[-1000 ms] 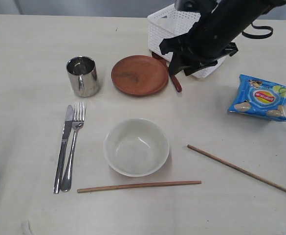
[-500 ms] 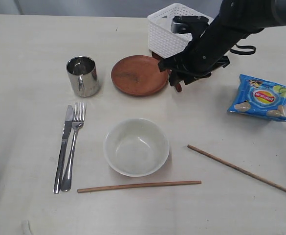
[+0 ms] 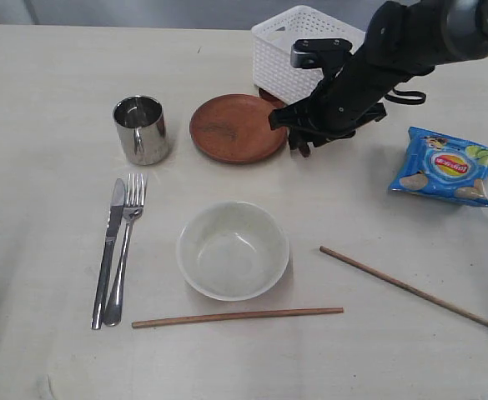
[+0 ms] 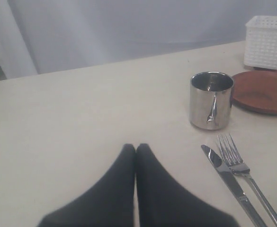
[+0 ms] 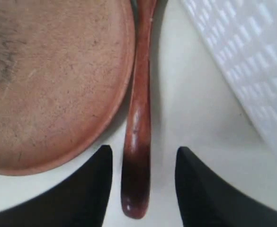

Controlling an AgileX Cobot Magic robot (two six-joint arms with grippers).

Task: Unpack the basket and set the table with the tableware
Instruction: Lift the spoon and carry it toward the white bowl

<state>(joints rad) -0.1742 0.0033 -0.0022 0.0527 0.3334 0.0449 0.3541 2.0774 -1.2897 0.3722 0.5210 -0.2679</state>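
**Exterior view**
- right gripper [image 3: 299,140]: held low over the table [image 3: 52,75], just beside the plate [image 3: 237,127] and in front of the basket [image 3: 298,42].
- right jaws: hidden by the arm; the state cannot be told from here.
- spoon [image 3: 304,151]: only its two dark red ends are seen, one under the gripper, the other between the plate's rim and the basket.
- cup [image 3: 142,129]: set upright, left of the plate and apart from it.
- knife [image 3: 108,254] and fork [image 3: 127,242]: laid side by side, left of the bowl [image 3: 233,250].
- chopsticks [image 3: 237,317]: well apart; one lies in front of the bowl, the other slants at the right.
- chip bag [image 3: 446,167]: laid flat, right of the gripper.

**Left wrist view**
- left gripper [image 4: 136,149]: jaws are pressed together, nothing is held between them; bare table lies beneath.
- cup [image 4: 211,100], knife [image 4: 228,182], fork [image 4: 245,172]: seen beyond the gripper, none touched.
- plate [image 4: 261,92] and basket [image 4: 268,42]: seen farther off, past the cup.

**Right wrist view**
- right gripper [image 5: 143,156]: jaws are spread apart.
- spoon [image 5: 139,118]: laid flat on the table [image 5: 190,109]; its rounded end is found between the two jaws.
- clearance: a gap is seen on each side; neither jaw touches the wood.
- plate [image 5: 53,80]: its rim runs just beside the spoon.
- basket [image 5: 247,56]: lies on the spoon's other side, apart from it.
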